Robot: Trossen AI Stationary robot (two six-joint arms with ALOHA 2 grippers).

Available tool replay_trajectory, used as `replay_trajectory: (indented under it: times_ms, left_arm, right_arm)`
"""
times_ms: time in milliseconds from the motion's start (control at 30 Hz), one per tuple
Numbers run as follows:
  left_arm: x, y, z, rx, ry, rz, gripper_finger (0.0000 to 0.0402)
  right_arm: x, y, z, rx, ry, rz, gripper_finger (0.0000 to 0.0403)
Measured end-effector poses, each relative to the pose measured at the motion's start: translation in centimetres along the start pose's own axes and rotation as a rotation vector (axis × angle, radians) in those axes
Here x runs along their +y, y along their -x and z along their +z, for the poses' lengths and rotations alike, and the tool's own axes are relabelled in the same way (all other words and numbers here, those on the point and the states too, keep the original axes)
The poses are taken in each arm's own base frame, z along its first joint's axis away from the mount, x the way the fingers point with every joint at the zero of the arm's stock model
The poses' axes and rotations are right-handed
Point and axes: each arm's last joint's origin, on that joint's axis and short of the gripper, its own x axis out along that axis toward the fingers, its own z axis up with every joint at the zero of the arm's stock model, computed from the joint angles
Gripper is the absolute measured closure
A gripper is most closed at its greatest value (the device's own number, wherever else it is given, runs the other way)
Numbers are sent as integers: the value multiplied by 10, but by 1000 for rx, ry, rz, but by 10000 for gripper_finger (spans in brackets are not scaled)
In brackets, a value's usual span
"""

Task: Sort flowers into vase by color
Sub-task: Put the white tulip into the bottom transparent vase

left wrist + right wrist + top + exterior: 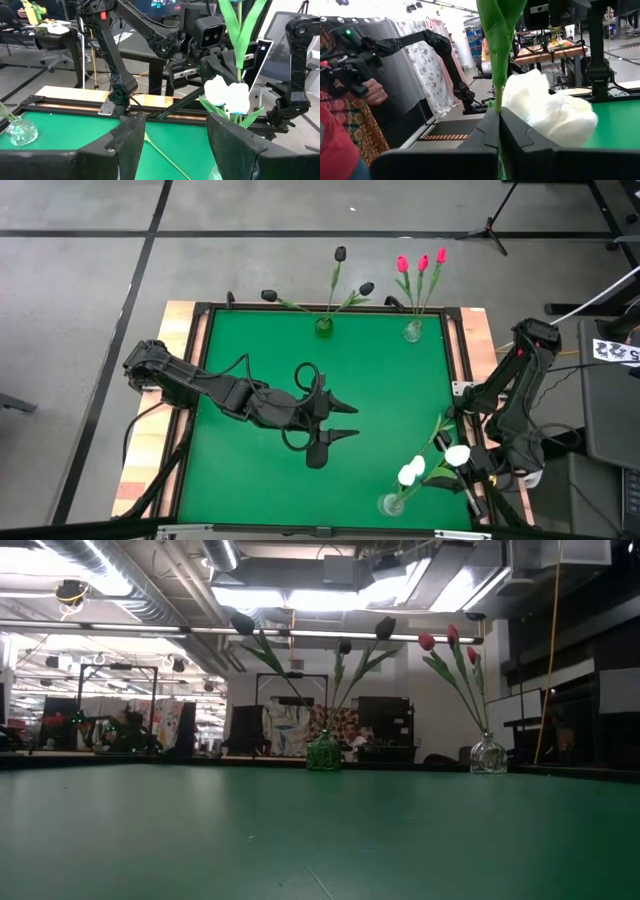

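The green tabletop (pixel 260 340) is shown framed by a dark rim, with three small vases set near its edges. The left arm is seen stretched over the middle of the tabletop, its left gripper (pixel 345 422) held with fingers partly open and nothing between them. The right arm is folded at the tabletop's right edge; the right gripper (pixel 498 131) is seen with fingers pressed together on the green stem (pixel 497 95) of a white tulip, below the leaves.

Three black tulips (pixel 340 254) are seen standing in the green vase (pixel 324 327) at the far edge, and three red-pink tulips (pixel 422 263) in the clear vase (pixel 413 332) beside it. The white tulips (pixel 412 471) are gathered at a third clear vase (pixel 391 504) in the near right corner, another white tulip held up in the right gripper.

The flowers are judged light, with thin, springy stems and soft heads easily crushed. A hold low on the bare stem, clear of leaves and head, is advised. The small glass vases are judged easily tipped by a sideways pull on a stem.
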Motion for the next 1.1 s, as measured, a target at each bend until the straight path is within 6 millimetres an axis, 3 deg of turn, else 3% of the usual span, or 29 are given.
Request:
replay_trajectory:
  times_ms: [1100]
  left_arm:
    - [6,-2,1,-4,-5,28,194]
  right_arm:
    - [-5,0,-21,145,7,-52,403]
